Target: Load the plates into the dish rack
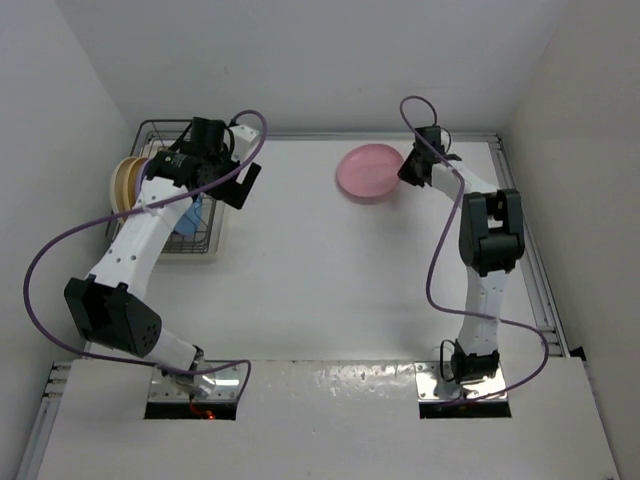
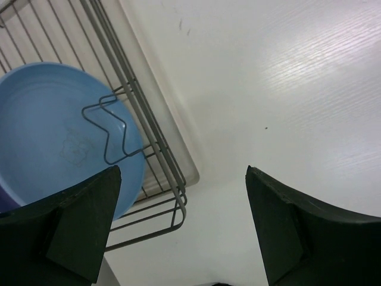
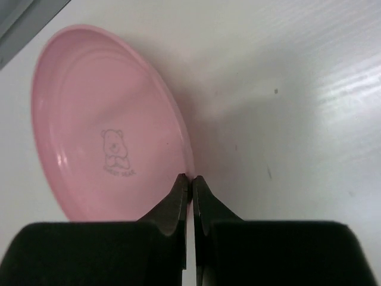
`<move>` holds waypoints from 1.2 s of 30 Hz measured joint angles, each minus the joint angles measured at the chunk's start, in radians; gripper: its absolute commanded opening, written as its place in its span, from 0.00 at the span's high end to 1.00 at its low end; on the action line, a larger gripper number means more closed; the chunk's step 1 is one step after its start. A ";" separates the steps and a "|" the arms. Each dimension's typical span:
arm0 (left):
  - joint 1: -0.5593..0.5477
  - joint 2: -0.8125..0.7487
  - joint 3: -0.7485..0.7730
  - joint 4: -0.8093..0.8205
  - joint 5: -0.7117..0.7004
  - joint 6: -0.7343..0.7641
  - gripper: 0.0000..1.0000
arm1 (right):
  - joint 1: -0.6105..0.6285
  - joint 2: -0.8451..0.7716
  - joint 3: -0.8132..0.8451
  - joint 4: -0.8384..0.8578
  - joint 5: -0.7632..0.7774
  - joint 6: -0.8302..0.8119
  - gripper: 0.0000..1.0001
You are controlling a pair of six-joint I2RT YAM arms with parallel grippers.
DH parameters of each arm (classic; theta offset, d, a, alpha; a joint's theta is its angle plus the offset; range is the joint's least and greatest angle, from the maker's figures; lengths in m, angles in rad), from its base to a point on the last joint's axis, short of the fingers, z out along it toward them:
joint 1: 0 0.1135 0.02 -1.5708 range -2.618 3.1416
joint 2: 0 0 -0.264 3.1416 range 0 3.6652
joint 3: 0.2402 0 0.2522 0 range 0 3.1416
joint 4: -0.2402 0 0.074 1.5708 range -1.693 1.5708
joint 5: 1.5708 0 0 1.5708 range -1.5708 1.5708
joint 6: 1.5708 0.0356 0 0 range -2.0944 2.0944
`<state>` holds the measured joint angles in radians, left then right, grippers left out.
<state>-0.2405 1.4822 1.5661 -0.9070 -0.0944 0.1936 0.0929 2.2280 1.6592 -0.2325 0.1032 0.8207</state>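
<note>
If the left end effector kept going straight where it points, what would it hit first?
Likely the bare table right by the rack's corner. The open left end effector has one finger lined up over the rack wire and blue plate, so that could catch first; depth is unclear.

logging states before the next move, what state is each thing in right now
pink plate: outside the dish rack, rim pinched
right claw: shut on pink plate's rim
left claw: open, empty
blue plate: in the dish rack
dish rack: partly loaded
</note>
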 measured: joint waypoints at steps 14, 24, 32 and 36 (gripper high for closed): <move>-0.079 0.054 -0.018 0.043 0.264 -0.027 0.12 | 0.337 -0.703 -0.669 0.206 -0.070 -0.196 1.00; -0.105 0.213 -0.067 0.089 0.319 -0.049 0.23 | 0.481 -0.880 -0.853 0.211 -0.060 -0.157 1.00; -0.098 0.251 -0.079 0.092 0.425 -0.055 0.78 | 0.505 -0.923 -0.889 0.269 -0.051 -0.135 1.00; -0.087 0.249 -0.079 0.089 0.475 -0.051 1.00 | 0.505 -0.923 -0.900 0.273 -0.051 -0.132 1.00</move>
<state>-0.3275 1.7317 1.4872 -0.8185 0.3801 0.1421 0.5980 1.3052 0.7593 0.0406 0.0517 0.6891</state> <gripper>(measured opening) 0.030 0.009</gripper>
